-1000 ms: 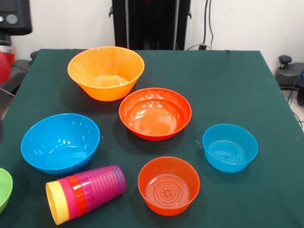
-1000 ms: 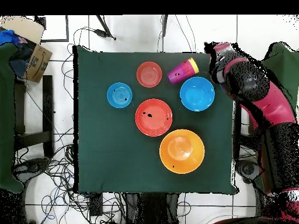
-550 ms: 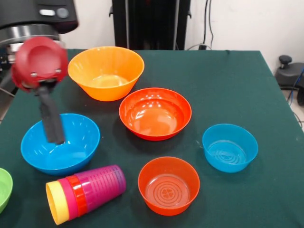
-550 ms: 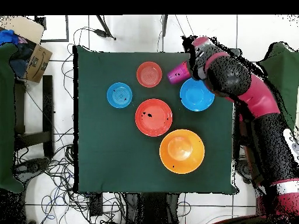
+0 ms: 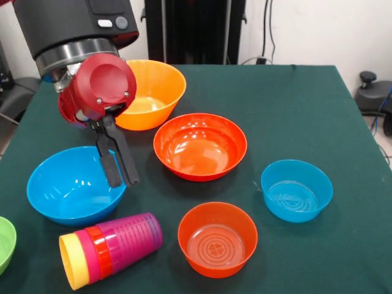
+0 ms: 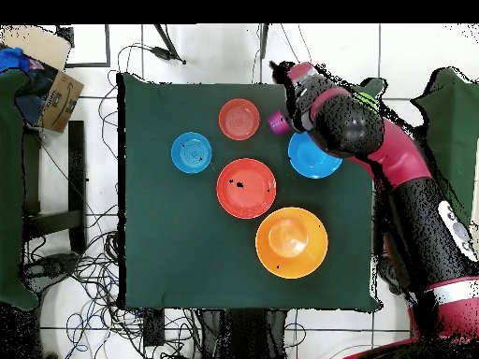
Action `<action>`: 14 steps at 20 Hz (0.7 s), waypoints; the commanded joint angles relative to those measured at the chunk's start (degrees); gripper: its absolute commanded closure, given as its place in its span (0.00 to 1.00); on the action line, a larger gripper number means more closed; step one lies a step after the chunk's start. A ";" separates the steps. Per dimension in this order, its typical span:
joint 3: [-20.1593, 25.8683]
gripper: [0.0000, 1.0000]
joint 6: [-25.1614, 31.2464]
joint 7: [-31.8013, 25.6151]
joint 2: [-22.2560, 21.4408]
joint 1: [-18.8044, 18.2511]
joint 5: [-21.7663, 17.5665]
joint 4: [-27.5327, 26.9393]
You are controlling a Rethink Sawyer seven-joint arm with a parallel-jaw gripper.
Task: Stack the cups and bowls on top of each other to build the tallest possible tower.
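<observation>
The tool (image 5: 122, 176) is seen released, its two black fingers (image 5: 112, 165) wide open and empty, held high above the table near the edge by the nested cups (image 5: 110, 248), probably lined up to grasp them. The cups are laid on their side on the table (image 5: 306, 110), yellow rim outward, so no tower is stood yet. The arm (image 6: 393, 159) is reached down steeply from above, wrist tilted toward the cups.

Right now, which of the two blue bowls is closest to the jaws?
The large blue bowl; the gripper hangs high up and off to its side, while the small blue bowl sits across the table.
</observation>
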 commanded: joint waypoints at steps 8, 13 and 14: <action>7.26 0.00 2.29 -11.54 6.66 -4.63 -8.07 6.65; 10.77 0.00 6.28 -15.02 7.59 -7.09 -8.75 7.27; 11.66 0.00 7.88 -16.32 7.86 -7.78 -8.69 7.11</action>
